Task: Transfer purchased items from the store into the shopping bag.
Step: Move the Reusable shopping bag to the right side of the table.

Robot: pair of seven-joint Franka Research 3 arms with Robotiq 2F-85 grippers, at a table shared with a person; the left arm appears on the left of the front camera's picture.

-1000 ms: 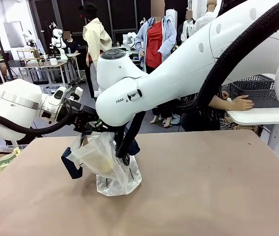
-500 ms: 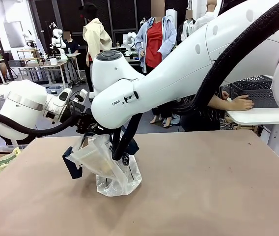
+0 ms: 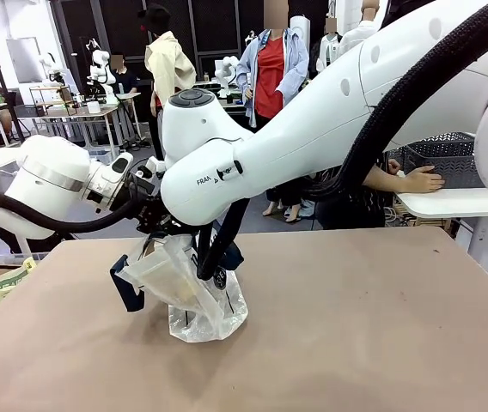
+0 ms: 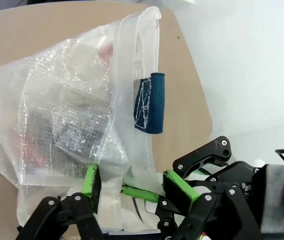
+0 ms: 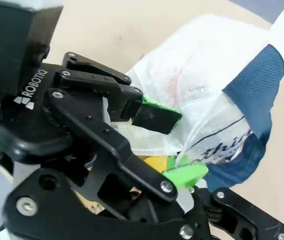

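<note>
The shopping bag (image 3: 194,296) stands on the brown table, translucent and crinkly, with a navy strap handle (image 4: 149,102). A pale tan item (image 3: 178,283) shows through its side, and a red one (image 4: 105,50) and a yellow one (image 5: 154,162) show faintly inside. My left gripper (image 3: 158,232) is at the bag's upper left rim. Its green pads (image 4: 91,180) stand apart with the bag's film running between them, so it is open. My right gripper (image 3: 213,273) reaches over the bag's mouth and is shut on the rim film by the other handle (image 5: 259,85). The store (image 3: 448,157), a box of goods, sits at the left table edge.
A dark lattice basket rests on a white side table (image 3: 459,204), with a person's hand (image 3: 422,180) flat beside it. The store box with a greenish packet (image 3: 3,283) sits at the left table edge. My right arm's thick white link (image 3: 313,129) spans the middle, above the table.
My left arm has shifted a little down and right at the bag's rim, and its jaws have narrowed slightly. The right arm edged left. The bag has stayed where it was.
</note>
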